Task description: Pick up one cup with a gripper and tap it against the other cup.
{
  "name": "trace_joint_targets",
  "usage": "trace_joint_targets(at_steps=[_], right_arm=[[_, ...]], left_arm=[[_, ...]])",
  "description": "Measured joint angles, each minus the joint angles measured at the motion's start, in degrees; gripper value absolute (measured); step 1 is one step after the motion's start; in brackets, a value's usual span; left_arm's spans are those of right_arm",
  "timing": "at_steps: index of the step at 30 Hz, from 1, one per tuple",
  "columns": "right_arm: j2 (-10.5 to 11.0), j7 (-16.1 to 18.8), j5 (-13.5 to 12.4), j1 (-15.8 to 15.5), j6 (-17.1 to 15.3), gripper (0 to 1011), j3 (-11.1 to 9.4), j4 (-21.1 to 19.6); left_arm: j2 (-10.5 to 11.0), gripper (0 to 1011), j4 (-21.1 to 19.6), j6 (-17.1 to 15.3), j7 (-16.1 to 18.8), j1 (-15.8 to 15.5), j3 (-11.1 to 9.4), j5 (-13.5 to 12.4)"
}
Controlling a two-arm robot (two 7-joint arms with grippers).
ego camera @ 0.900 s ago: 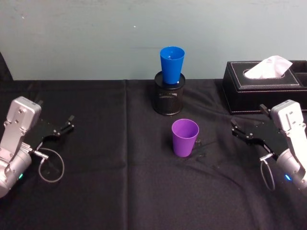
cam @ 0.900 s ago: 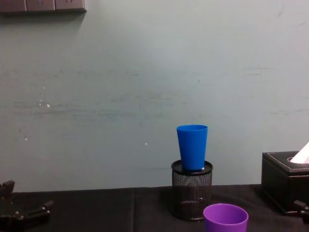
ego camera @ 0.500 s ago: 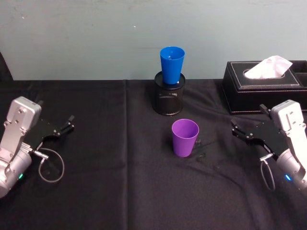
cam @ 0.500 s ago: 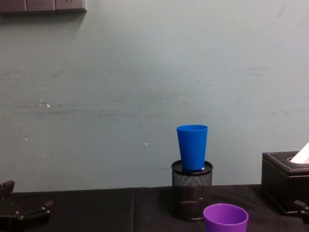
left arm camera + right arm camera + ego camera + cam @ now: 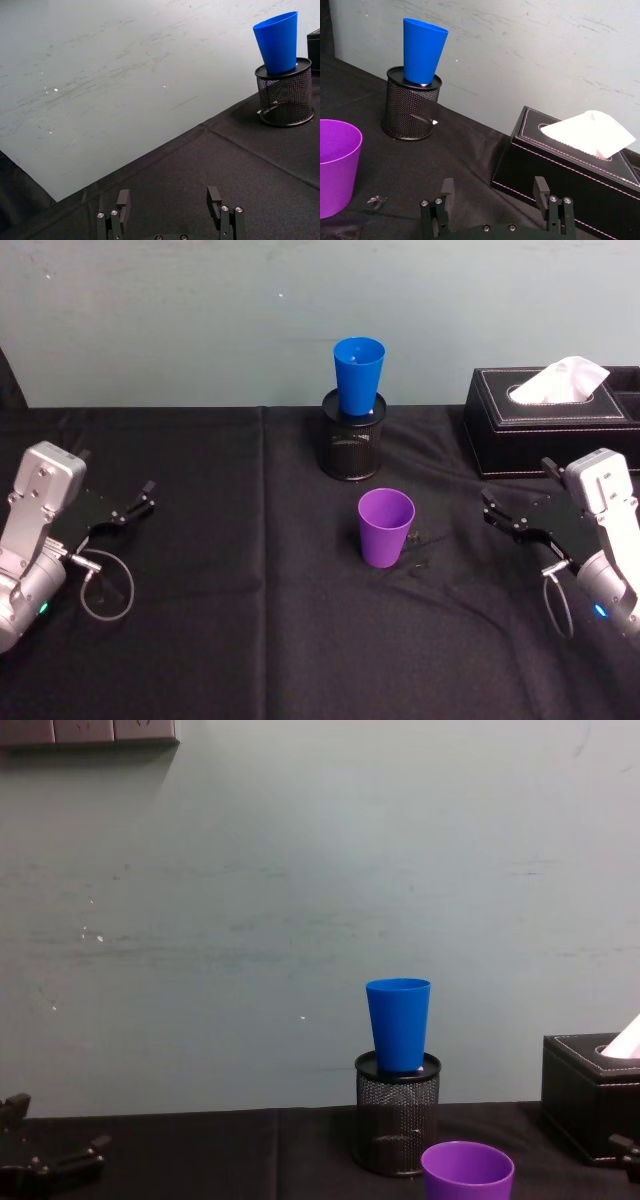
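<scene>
The purple cup (image 5: 386,527) stood upright at the frame's centre, looking empty. Above it the blue cup (image 5: 358,375) sat base-down on the flat, closed top of the upturned mesh pen holder (image 5: 352,447). A tissue (image 5: 560,380) poked from the tissue box (image 5: 550,420) at upper right. My left gripper (image 5: 143,497) at the left edge and my right gripper (image 5: 490,510) at the right edge rested with fingers spread, holding nothing

Blue cup (image 5: 424,50) atop mesh holder (image 5: 410,114), purple cup (image 5: 335,165), tissue box (image 5: 555,172)
</scene>
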State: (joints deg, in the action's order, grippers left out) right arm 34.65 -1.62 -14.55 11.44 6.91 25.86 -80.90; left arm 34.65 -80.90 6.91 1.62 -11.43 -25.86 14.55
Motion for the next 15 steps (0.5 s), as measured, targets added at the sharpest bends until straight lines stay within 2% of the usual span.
trace_joint_targets(at_steps=[15], right_arm=[[0.0,0.0,0.0,0.0,0.0,1003,0.0,0.0]], left_arm=[[0.0,1000,0.0,0.0,0.0,0.0,0.0,0.0]])
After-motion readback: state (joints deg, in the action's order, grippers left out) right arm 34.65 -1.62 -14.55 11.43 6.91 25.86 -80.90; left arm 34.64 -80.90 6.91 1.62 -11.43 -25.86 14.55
